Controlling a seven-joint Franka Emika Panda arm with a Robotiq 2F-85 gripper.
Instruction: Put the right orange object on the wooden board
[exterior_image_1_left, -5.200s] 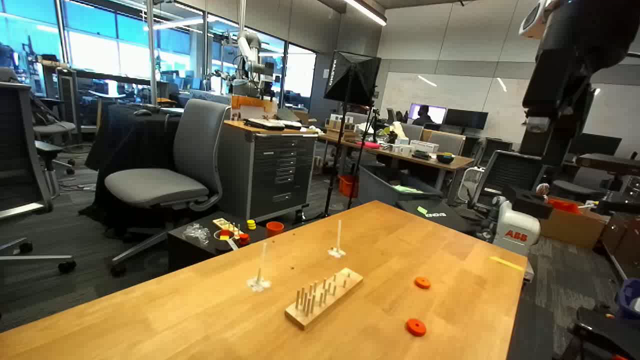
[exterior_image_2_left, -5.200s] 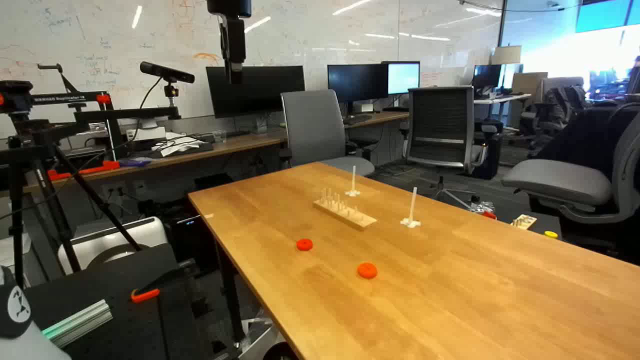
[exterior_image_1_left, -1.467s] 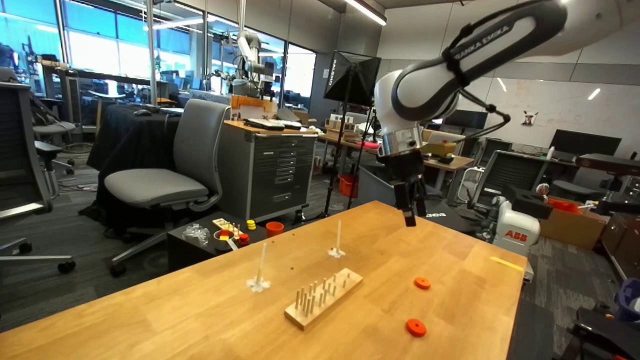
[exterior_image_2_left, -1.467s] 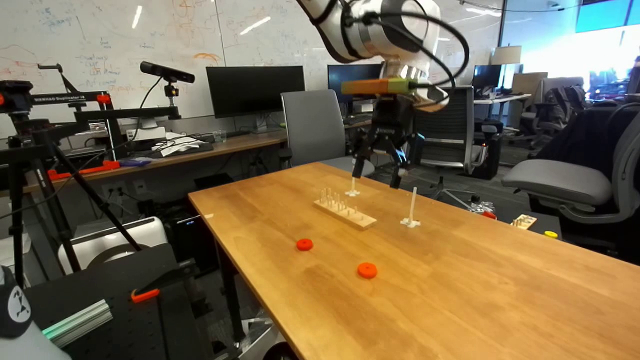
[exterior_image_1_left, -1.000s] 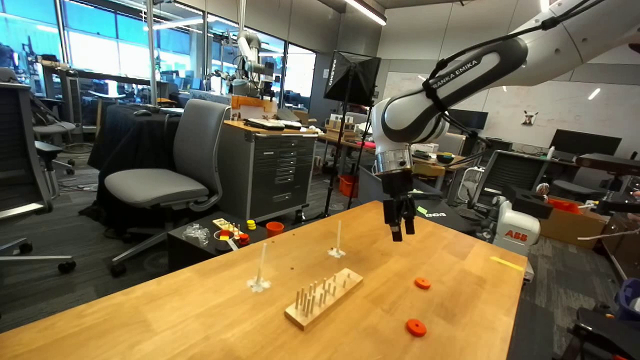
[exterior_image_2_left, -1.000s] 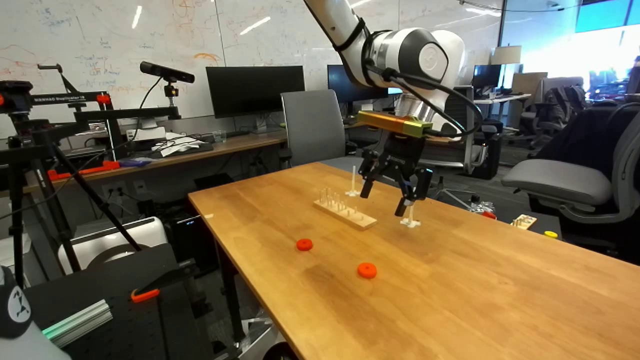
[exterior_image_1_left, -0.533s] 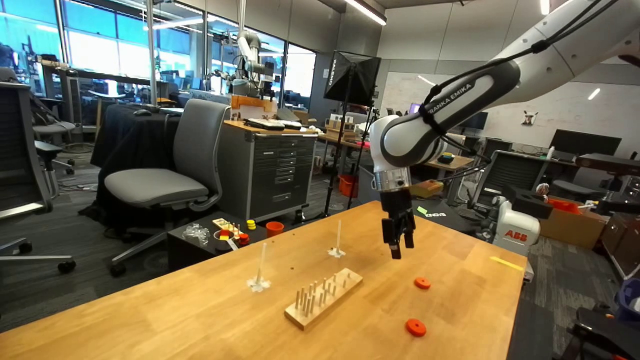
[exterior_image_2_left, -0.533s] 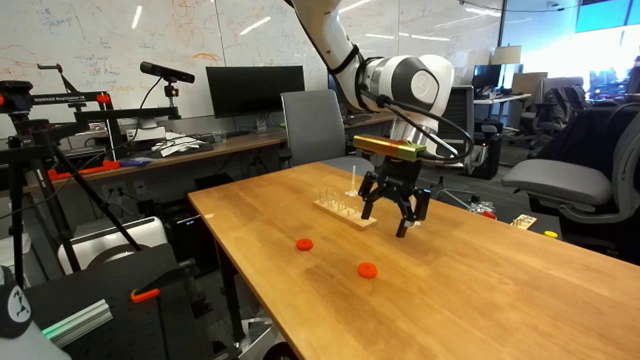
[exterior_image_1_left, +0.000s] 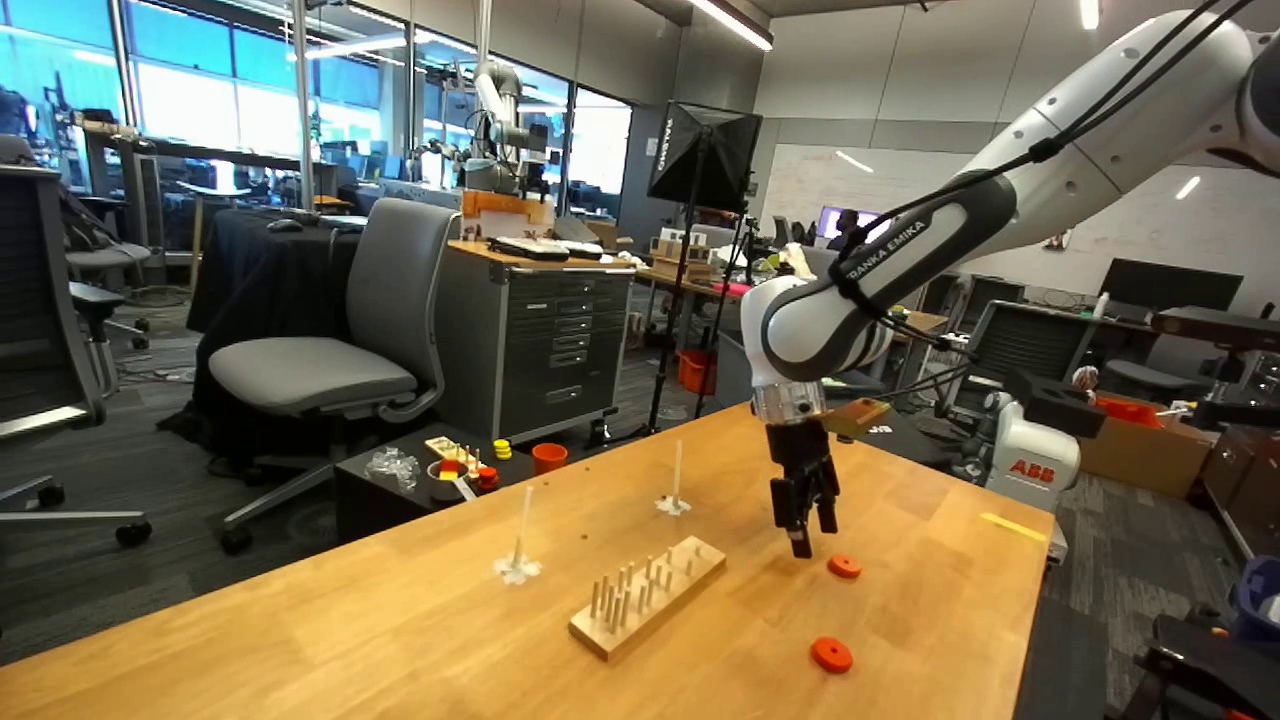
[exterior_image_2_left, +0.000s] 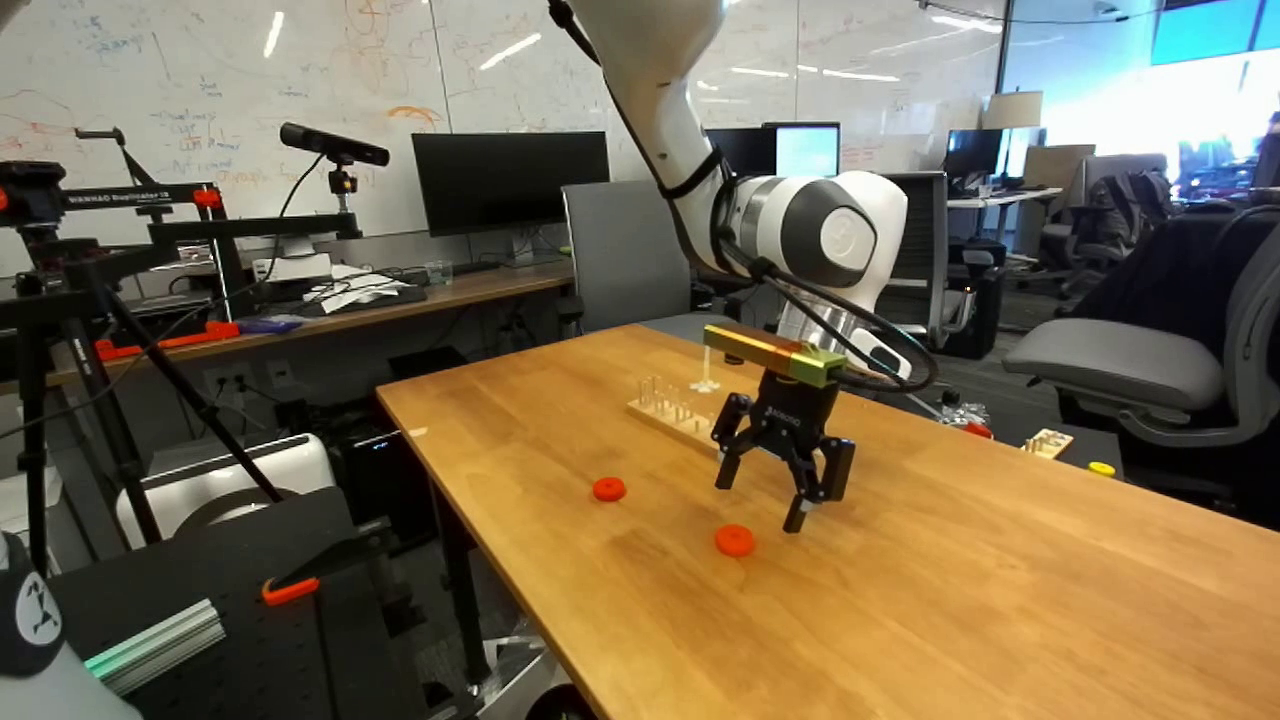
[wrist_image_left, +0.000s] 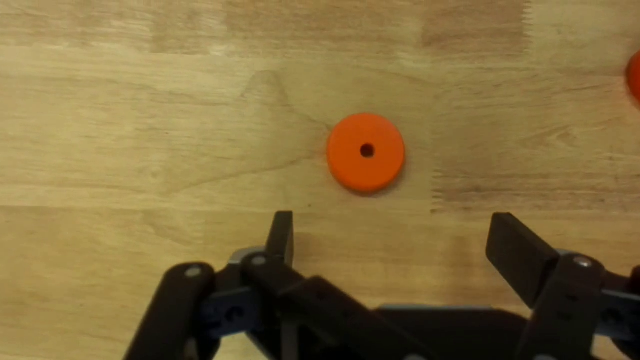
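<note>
Spread wide, the hand (exterior_image_2_left: 758, 506) points down, low over the surface (exterior_image_2_left: 950, 570), with bare wood showing between its two fingers (wrist_image_left: 520, 257) in the wrist view. The right orange object (wrist_image_left: 366, 165) — a flat disc with a small dark hole in its middle — lies on the surface, near the hand but apart from it. In the wrist view it sits beyond the fingertips, between them from left to right. The other orange piece (exterior_image_1_left: 832, 655), similar in shape, lies nearer in an exterior view, well apart from the hand; the wrist view catches only part of it at the right edge. In an exterior view the wooden board (exterior_image_1_left: 652, 603) rests to the left of both, touching neither, its top set with upright pegs (exterior_image_1_left: 626, 606). Farther off there, two thin pale rods (exterior_image_1_left: 678, 472) stand upright on whitish patches (exterior_image_1_left: 512, 573) — one left, one right. The arm (exterior_image_1_left: 975, 215) reaches in from the upper right.
</note>
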